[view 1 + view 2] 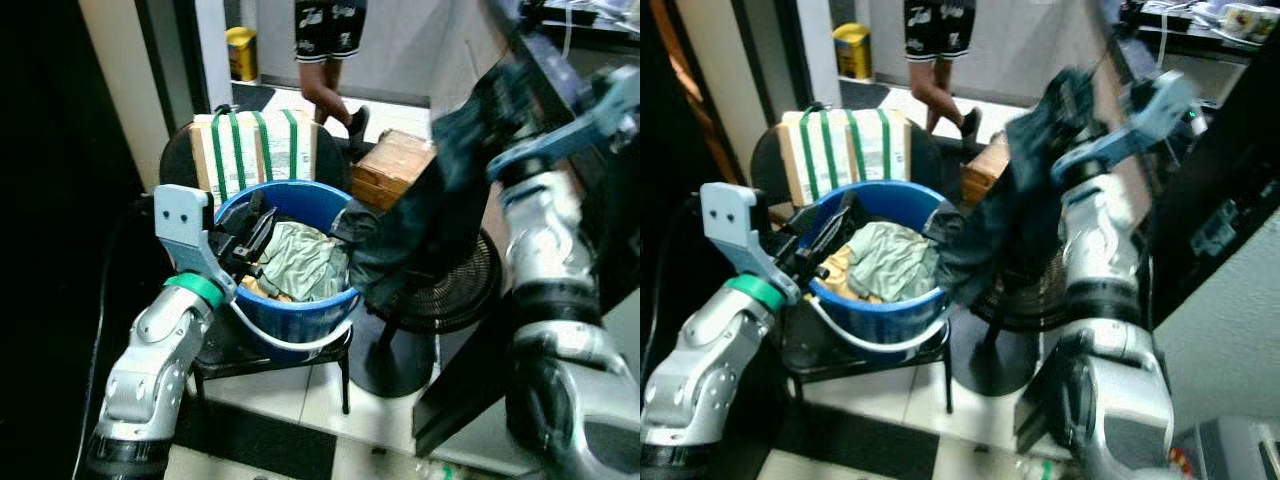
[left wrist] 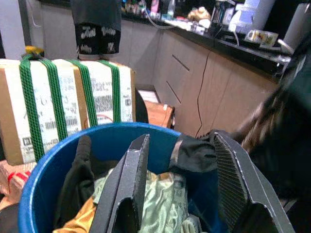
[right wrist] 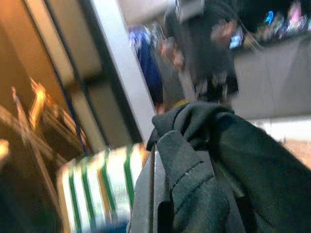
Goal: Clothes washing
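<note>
A tiled floor [image 1: 300, 395] with pale and dark squares is seen below, and a long counter surface [image 2: 228, 46] crowded with small appliances runs along the far wall. A person's legs [image 1: 325, 85] are visible in the passage beyond. A blue bucket [image 1: 300, 310] with a white handle is carried on a dark stool [image 1: 290, 362], with a cardboard box bound by green straps [image 1: 255, 145] behind it and a floor fan [image 1: 435, 290] beside it. The left gripper [image 1: 243, 238] is held at the bucket's left rim, its fingers [image 2: 129, 179] spread apart and empty; a pale green garment [image 1: 305, 262] lies just beyond and below them inside the bucket. The right gripper [image 1: 1080, 135] is raised, its fingers clenched on a dark garment [image 1: 1010, 215], which hangs down from them to the bucket's rim.
</note>
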Robot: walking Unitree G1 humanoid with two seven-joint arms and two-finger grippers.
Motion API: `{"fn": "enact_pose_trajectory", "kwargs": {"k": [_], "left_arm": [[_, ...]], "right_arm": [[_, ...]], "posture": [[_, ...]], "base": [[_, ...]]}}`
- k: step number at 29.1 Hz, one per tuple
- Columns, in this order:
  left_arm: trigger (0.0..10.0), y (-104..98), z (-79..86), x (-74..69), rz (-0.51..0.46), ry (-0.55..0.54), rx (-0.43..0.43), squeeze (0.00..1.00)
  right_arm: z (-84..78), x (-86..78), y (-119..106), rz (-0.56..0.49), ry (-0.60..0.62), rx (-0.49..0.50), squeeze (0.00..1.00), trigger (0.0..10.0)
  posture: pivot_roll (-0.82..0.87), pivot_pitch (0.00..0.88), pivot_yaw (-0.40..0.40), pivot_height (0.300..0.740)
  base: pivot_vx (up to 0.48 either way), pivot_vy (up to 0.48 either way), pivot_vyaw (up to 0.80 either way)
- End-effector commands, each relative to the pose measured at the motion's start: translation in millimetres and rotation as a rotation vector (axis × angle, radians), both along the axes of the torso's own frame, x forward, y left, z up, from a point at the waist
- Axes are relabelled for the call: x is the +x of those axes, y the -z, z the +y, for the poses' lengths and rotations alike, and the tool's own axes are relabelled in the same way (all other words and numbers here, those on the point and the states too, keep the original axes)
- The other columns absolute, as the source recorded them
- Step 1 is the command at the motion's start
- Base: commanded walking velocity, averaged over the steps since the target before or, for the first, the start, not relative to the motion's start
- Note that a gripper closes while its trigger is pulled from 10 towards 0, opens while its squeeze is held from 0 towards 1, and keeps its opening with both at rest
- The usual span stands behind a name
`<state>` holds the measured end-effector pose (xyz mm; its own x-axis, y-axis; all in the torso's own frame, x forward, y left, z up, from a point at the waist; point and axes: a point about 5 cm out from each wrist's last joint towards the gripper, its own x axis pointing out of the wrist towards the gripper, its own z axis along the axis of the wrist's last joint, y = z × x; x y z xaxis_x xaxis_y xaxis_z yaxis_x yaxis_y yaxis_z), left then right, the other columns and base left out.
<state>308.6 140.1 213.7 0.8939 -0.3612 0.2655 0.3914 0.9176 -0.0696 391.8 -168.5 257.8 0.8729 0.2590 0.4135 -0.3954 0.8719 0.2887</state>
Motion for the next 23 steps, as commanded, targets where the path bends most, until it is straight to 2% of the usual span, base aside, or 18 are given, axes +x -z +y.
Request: {"fn": "enact_pose_trajectory", "kwargs": {"k": [1, 3, 5, 7, 10, 12, 18, 19, 20, 23], "left_arm": [[10.0, 7, 3.5, 0.8, 0.019, -0.036, 0.006, 0.00], [10.0, 7, 6.5, 1.5, 0.018, -0.065, -0.007, 0.00], [10.0, 7, 7.0, 1.5, 0.016, -0.070, -0.009, 0.00], [10.0, 8, 8.2, 0.7, 0.016, -0.076, -0.009, 0.00], [10.0, 8, 8.7, 0.0, 0.017, -0.081, -0.008, 0.00], [10.0, 10, 11.3, -1.5, 0.030, -0.106, -0.014, 0.00], [10.0, 13, 17.9, -1.7, 0.049, -0.151, -0.020, 0.00], [10.0, 12, 21.3, -0.9, 0.054, -0.170, -0.040, 0.00], [10.0, 11, 24.0, -0.1, 0.052, -0.187, -0.050, 0.00], [10.0, 10, 26.7, 0.9, 0.049, -0.206, -0.053, 0.00]], "right_arm": [[8.2, -3.6, 6, 0.011, -0.033, -0.058, 0.00, 0.0], [24.6, -9.5, 33, 0.089, -0.092, -0.106, 0.00, 0.0], [28.9, -12.1, 40, 0.110, -0.102, -0.117, 0.00, 0.0], [41.0, -18.7, 58, 0.167, -0.132, -0.131, 0.00, 0.0], [46.0, -22.7, 66, 0.192, -0.145, -0.132, 0.00, 0.0], [49.7, -29.0, 84, 0.232, -0.129, -0.153, 0.00, 0.0], [49.1, -34.0, 87, 0.238, -0.104, -0.129, 0.00, 0.0], [46.4, -33.2, 81, 0.218, -0.076, -0.106, 0.00, 0.0], [43.4, -32.1, 73, 0.207, -0.045, -0.070, 0.00, 10.0], [39.6, -31.7, 58, 0.166, -0.019, -0.013, 0.00, 10.0]], "posture": [[0.06, 0.028, -0.016, 0.740], [0.06, 0.033, -0.023, 0.740], [0.06, 0.033, -0.023, 0.740], [0.06, 0.035, -0.030, 0.740], [0.06, 0.035, -0.030, 0.740], [0.07, 0.034, -0.045, 0.740], [0.08, 0.029, -0.048, 0.740], [0.08, 0.020, -0.050, 0.740], [0.08, 0.013, -0.051, 0.740], [0.08, 0.009, -0.052, 0.740]], "base": [[0.000, 0.000, 0.00], [0.000, 0.000, 0.00], [0.000, 0.000, 0.00], [0.000, 0.000, 0.00], [0.000, 0.000, 0.00], [0.000, 0.000, 0.00], [0.000, 0.000, 0.00], [0.000, 0.000, 0.00], [0.000, 0.000, 0.00], [0.000, 0.000, 0.00]]}}
